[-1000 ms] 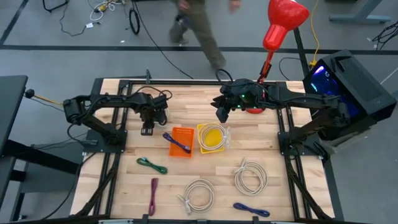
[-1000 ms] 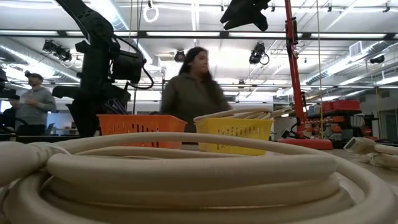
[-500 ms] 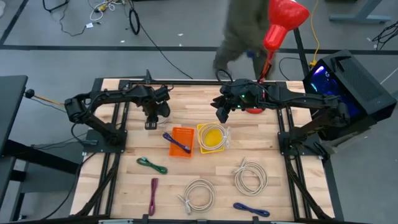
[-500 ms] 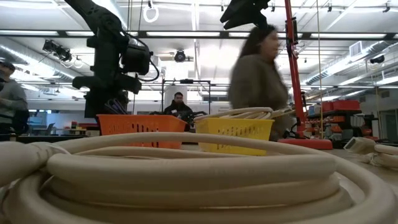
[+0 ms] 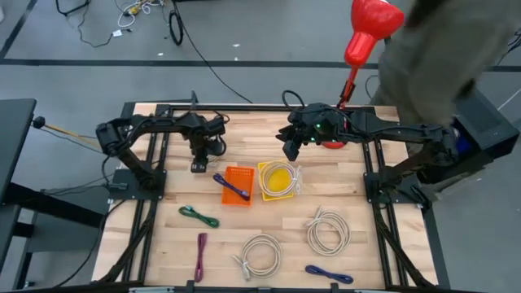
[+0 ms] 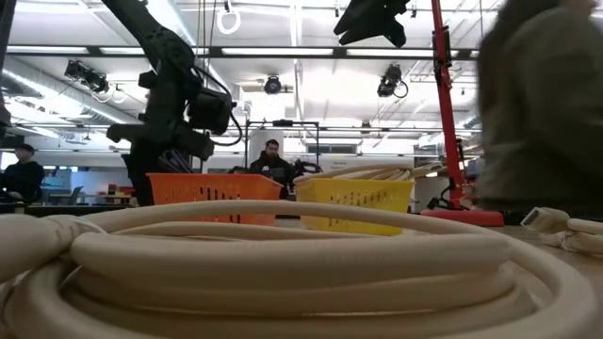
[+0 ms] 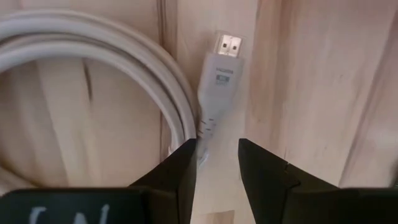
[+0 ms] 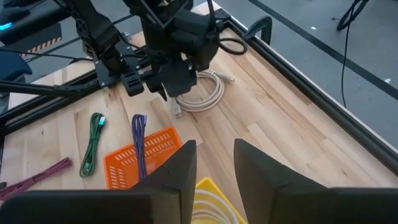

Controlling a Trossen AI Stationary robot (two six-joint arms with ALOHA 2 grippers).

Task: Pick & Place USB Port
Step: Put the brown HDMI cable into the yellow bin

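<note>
High view: the left pincer [image 5: 198, 165] hangs low over the far-left part of the wooden worktop [image 5: 163, 244], just left of the orange basket [image 5: 238, 185]. The white cable coil [image 5: 213, 147] under it is mostly hidden by the arm. A blue cable [image 5: 231, 186] lies across the orange basket; the yellow basket [image 5: 278, 180] beside it holds a pale coil. The right pincer [image 5: 291, 149] hangs above the worktop's far edge, just beyond the yellow basket. Nearer on the worktop lie a green cable [image 5: 199, 216], a purple cable [image 5: 200, 255], two more white coils [image 5: 260, 253] and another blue cable [image 5: 330, 274]. A person [image 5: 444, 57], blurred, stands at the far right corner.

Low view: a thick white coil [image 6: 283, 273] fills the foreground. Behind it stand the orange basket [image 6: 215, 190] and the yellow basket [image 6: 356, 198]. The left arm comes down beside the orange basket; the right pincer [image 6: 372, 17] hangs high up.

Left wrist view: the left pincer [image 7: 217, 162] has its fingers apart, holding nothing, straddling the white cable's neck just behind the USB plug [image 7: 220, 67], which lies flat on the wood beside its own coil [image 7: 93, 56].

Right wrist view: the right pincer [image 8: 214, 163] has its fingers apart and empty, above the yellow basket [image 8: 208, 193]. Farther off, the left arm hangs over the white coil [image 8: 205, 94].
</note>
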